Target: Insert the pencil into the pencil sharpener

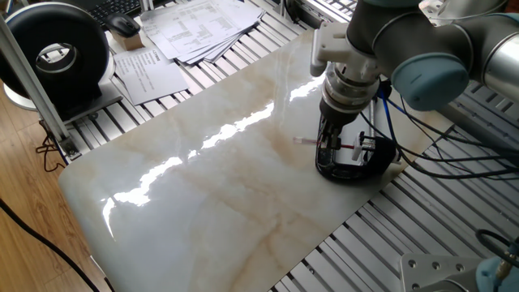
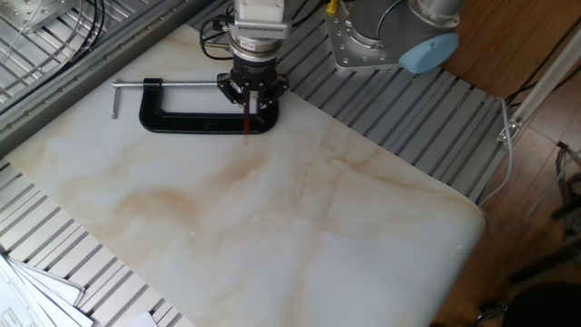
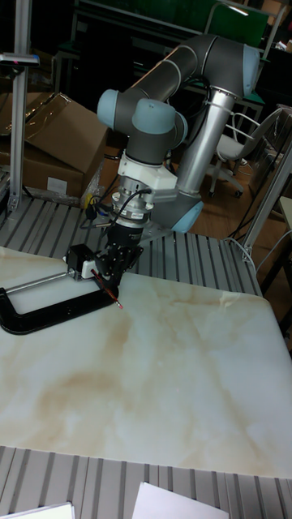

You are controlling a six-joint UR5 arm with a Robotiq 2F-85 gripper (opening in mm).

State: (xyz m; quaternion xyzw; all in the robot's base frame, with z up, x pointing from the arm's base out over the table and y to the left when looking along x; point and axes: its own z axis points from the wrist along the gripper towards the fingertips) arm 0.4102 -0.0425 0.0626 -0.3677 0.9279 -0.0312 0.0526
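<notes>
Red pencil [image 3: 107,290] clamped between the closed fingers of the gripper [image 3: 113,272], tilted in the tall fixed view, dark tip down toward the marble slab [image 3: 162,365] and upper end running up toward the pencil sharpener [image 3: 79,263]. In the other fixed view, pencil [image 2: 247,125] showing as a short red streak pointing out from under the gripper [image 2: 251,100], across the bar of the C-clamp [image 2: 195,121]. In one fixed view, pencil [image 1: 309,142] faint and blurred, poking out on the slab side of the gripper [image 1: 328,144] — clamp [image 1: 357,165] just behind.

Sharpener a small blocky piece with a whitish face, just beside the gripper at the clamp's screw end; whether the pencil's upper end touches it or enters it — cannot tell, too small and partly hidden.

Clamp lying flat on the slab near its far edge, silver screw [image 2: 172,84] sticking out sideways. Arm [image 3: 186,89] reaching down from above the clamp.

No readable brand or label on pencil, sharpener or clamp. Printed sheets [image 1: 199,26] beyond the slab, text too small to read.
</notes>
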